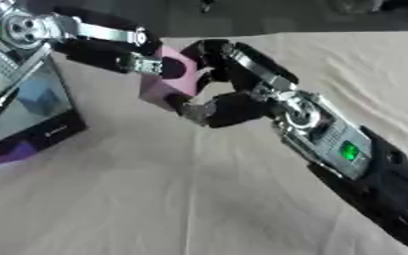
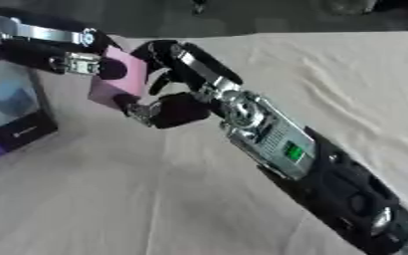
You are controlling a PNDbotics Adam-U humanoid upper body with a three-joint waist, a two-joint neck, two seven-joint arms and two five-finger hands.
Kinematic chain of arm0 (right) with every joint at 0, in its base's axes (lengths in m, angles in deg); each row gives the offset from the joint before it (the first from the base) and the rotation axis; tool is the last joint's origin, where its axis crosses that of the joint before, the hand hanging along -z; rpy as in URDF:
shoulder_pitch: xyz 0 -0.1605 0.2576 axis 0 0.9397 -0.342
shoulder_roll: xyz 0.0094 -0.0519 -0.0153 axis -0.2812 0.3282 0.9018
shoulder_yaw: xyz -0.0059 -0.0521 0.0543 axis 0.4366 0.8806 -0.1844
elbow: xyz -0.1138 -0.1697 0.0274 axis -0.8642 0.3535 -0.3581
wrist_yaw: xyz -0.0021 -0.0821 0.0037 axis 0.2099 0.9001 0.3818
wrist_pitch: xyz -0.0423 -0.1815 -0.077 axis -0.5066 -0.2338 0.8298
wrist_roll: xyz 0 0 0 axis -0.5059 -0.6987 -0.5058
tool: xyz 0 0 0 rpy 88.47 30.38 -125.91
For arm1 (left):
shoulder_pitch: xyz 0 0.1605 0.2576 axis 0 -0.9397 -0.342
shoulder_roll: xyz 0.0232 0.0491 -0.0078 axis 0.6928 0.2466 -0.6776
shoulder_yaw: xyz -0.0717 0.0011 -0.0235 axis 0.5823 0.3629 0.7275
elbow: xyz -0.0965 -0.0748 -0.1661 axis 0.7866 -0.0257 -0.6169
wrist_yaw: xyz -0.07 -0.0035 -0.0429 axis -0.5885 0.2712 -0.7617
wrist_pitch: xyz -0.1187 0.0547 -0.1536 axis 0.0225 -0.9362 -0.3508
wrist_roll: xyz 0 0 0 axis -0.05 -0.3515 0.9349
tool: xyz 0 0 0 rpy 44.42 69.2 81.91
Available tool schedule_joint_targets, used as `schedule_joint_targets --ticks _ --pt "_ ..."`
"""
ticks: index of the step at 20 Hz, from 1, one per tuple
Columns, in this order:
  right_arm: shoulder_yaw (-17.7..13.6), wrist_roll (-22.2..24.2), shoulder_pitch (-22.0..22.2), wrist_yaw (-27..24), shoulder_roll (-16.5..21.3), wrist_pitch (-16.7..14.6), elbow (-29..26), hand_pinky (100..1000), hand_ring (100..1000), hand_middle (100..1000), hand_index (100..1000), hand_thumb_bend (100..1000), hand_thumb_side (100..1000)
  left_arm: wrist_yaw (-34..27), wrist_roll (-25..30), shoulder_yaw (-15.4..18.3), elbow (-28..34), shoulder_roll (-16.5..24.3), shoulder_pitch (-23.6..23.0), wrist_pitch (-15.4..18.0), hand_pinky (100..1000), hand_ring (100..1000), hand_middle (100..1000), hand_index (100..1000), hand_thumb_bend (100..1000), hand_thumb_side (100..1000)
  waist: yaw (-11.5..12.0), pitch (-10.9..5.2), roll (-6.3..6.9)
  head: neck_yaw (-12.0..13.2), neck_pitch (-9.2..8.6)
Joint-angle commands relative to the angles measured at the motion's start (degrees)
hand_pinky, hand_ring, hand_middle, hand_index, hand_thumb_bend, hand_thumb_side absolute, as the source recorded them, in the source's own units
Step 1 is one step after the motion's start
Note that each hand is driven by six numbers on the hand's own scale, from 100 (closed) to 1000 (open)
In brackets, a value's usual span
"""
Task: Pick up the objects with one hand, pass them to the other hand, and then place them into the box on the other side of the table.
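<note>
A pink block (image 1: 174, 75) hangs above the table between my two hands. My left hand (image 1: 125, 56) reaches in from the upper left, and its fingers curl onto the block's left side. My right hand (image 1: 229, 84) comes up from the lower right; its fingers wrap over the block's top right and its thumb (image 1: 199, 110) hooks under the lower edge. Both hands touch the block at once. A dark box with a blue picture (image 1: 33, 107) lies at the left edge of the table.
A cream cloth with wrinkles (image 1: 181, 194) covers the table. My right forearm (image 1: 356, 159) crosses the lower right corner, with a green light on it. The table's far edge (image 1: 329, 34) runs along the top, dark floor beyond.
</note>
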Motion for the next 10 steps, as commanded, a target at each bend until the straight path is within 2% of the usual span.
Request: schedule_joint_targets --ticks 1,7,10 --pt "-1.89 -0.97 -0.81 -1.03 1.11 0.42 0.91 583 720 469 410 248 100 -1.11 0.56 -0.80 3.39 -0.11 0.60 1.14 1000 923 731 785 301 1000 -0.07 -0.08 -0.53 -0.11 -0.86" --pt "-2.23 -0.68 -0.70 -2.73 1.19 0.83 1.22 581 721 469 410 247 100 -1.26 0.56 -1.84 2.89 0.12 0.48 1.34 1000 926 740 807 187 999 -0.09 -0.05 -0.47 -0.08 -1.11" --pt "-2.27 -0.34 -0.78 -3.04 1.22 1.31 1.25 580 721 469 410 249 100 -1.51 0.56 -2.50 2.41 0.05 0.52 1.08 1000 933 748 817 186 1000 -0.12 0.04 -0.46 -0.17 -1.17"
